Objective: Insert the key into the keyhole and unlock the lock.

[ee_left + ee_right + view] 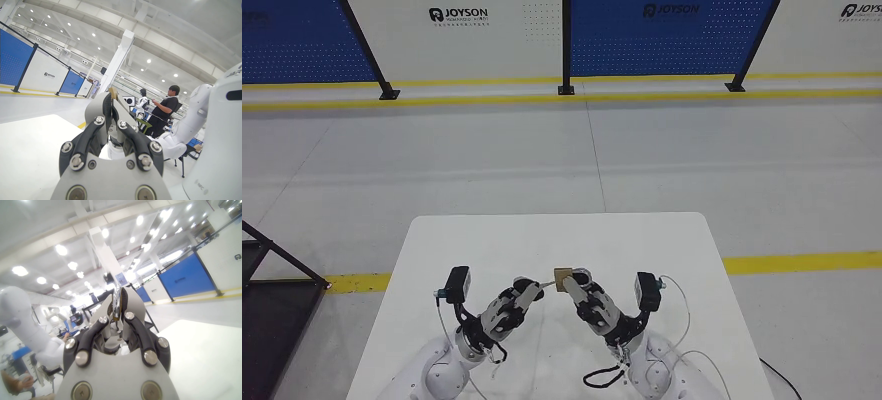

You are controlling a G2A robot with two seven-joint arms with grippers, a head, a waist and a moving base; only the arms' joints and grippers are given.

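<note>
I hold both arms up over the white desk. The two tools meet low in the middle of the top view.

The right tool is squeezed shut on the lock. It pinches the shiny bow, and the brass block sticks out past its tip. The left tool is squeezed shut too, with its pads pressed almost flat together. Its tip is just beside the brass block.

The key is thin and small, but I can see it in the top view. I think it is pinched between the left pads. I cannot tell if it is in the hole yet.

I think the job right now is getting the key into the hole. To do it well, I would:
- Hold the right arm steady and grip hard, so the lock cannot swing.
- Push the left arm slowly, straight along the line of the key, with no tilt.
- Pull back a tiny bit if it sticks, wiggle, and try again, never shove.
- Turn only when the key is all the way in.
- Turn the wrist gently, so the key does not slip in the pads.

For writing, the white fence panels along the top of the top view have a dark logo and a short word. The blue panels have a faint one too. I can see no writing on the lock.
</note>
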